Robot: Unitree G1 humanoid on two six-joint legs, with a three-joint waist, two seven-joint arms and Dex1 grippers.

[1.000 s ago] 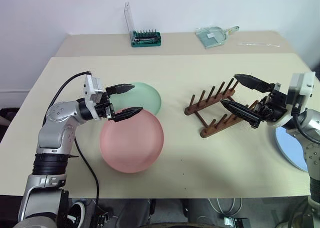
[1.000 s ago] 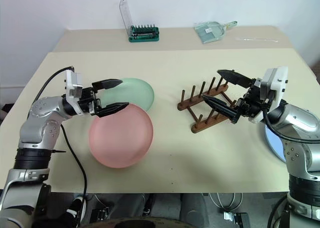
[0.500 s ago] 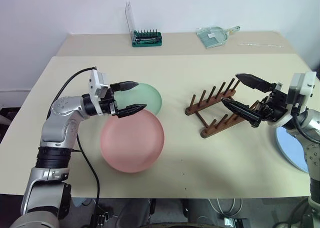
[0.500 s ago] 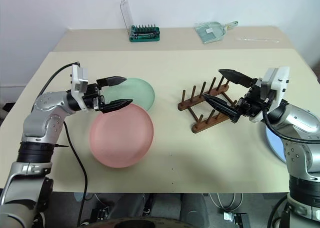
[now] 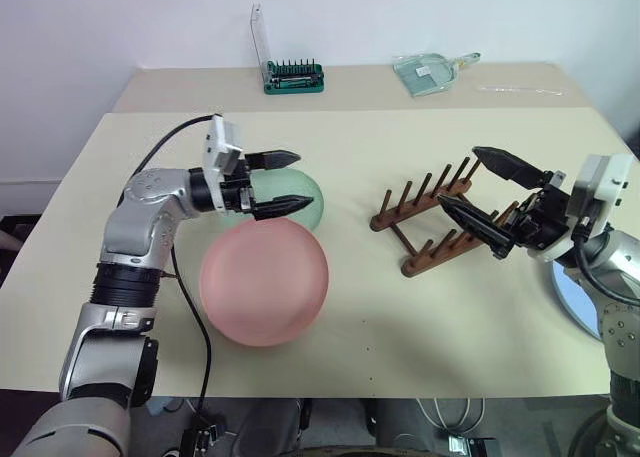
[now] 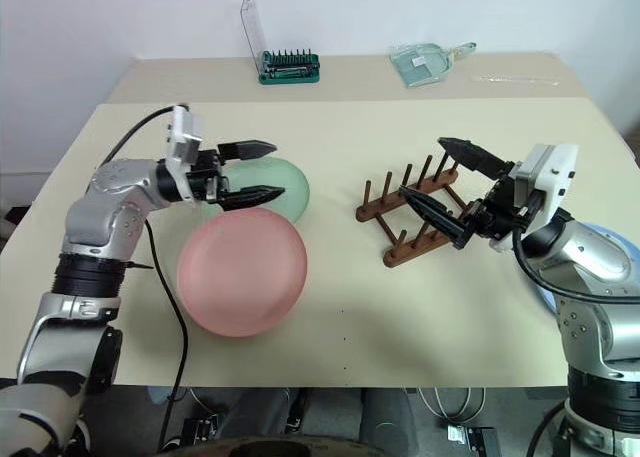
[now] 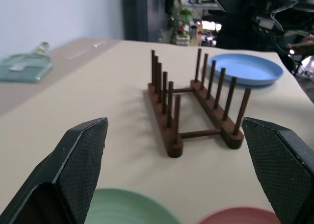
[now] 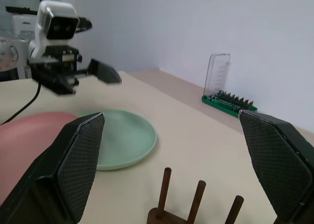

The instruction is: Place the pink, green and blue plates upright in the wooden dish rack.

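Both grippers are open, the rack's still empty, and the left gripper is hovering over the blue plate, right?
Not quite: the left gripper hovers over the green plate, as the left eye view shows. The blue plate lies past the rack, on the right gripper's side. Both grippers are open and the rack is empty.

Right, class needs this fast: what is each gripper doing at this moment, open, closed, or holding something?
Left gripper: open, empty, above the green plate.
Right gripper: open, empty, by the wooden dish rack.
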